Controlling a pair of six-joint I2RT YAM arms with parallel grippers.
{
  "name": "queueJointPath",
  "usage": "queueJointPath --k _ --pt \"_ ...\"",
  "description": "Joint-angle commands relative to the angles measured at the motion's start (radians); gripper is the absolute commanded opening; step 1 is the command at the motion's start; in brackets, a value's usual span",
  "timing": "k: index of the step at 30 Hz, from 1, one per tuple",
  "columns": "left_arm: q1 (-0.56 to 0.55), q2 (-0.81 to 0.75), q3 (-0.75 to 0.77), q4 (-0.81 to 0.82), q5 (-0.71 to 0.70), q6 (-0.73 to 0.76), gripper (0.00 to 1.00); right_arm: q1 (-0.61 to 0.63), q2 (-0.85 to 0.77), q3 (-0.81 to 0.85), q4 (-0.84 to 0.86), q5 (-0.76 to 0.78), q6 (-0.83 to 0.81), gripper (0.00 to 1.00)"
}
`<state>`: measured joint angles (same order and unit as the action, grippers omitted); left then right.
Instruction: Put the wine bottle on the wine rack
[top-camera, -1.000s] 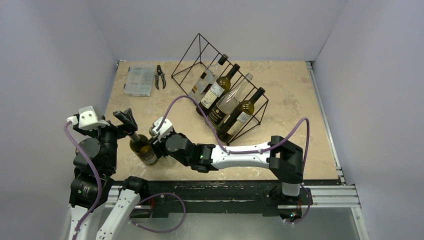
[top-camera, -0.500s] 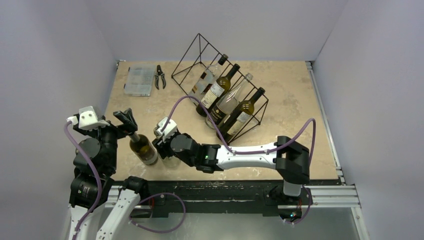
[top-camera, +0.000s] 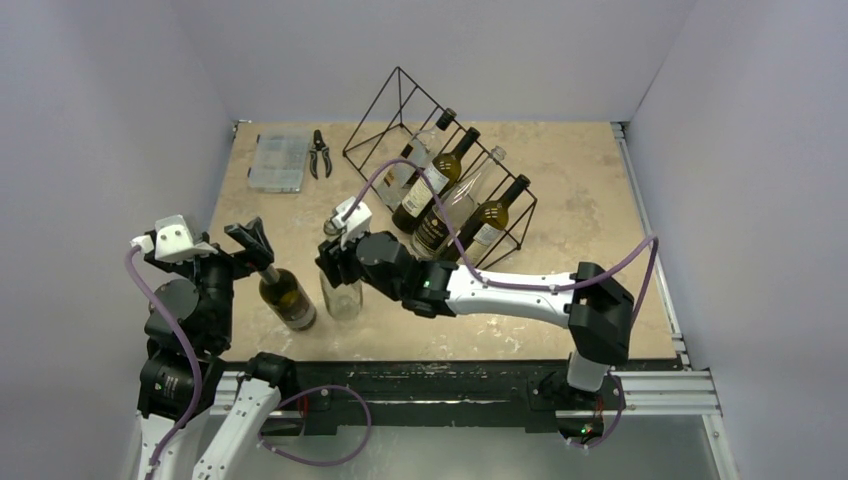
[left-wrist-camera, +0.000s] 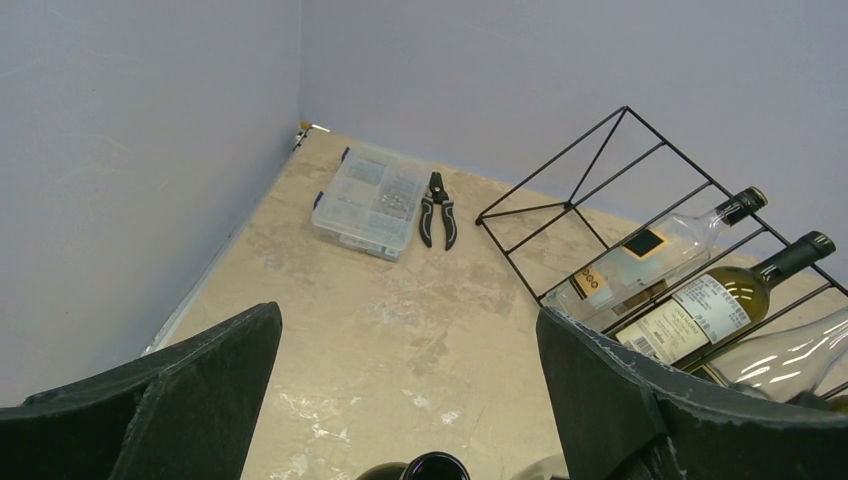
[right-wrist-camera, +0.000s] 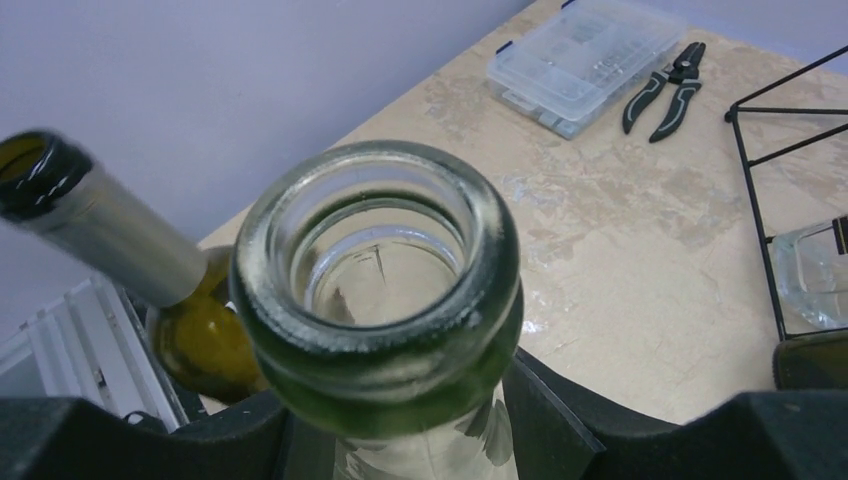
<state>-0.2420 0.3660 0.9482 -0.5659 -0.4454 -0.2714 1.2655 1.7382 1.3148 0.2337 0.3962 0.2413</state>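
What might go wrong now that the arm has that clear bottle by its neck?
1. The right tool grips the clear bottle only at its smooth glass neck. Once lifted, it might slip or swing.
2. The dark green bottle stands close beside it, under the open left tool. A sideways move could knock it over.
3. The wine rack already holds four bottles, and the arm's purple cable hangs over them. It might snag one.

Even soft light, faint shadows. Top view sharp. Right-wrist view: wine bottle (right-wrist-camera: 390, 345) rim slightly blurred.
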Motion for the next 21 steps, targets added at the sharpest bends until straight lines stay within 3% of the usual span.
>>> queueJointPath --k 1,11,21 --pt "0.009 0.007 0.02 0.016 0.0 -0.013 1.0 -0.105 -0.066 0.18 0.091 -0.075 0.104 0.0" --pt "-0.016 0.04 0.014 0.021 -0.018 -0.006 1.0 -0.279 0.033 0.47 -0.012 -0.104 0.111 0.0" --pt "-0.039 0.062 0.008 0.03 -0.047 0.007 1.0 -0.414 0.222 0.753 -0.013 -0.132 0.091 0.0"
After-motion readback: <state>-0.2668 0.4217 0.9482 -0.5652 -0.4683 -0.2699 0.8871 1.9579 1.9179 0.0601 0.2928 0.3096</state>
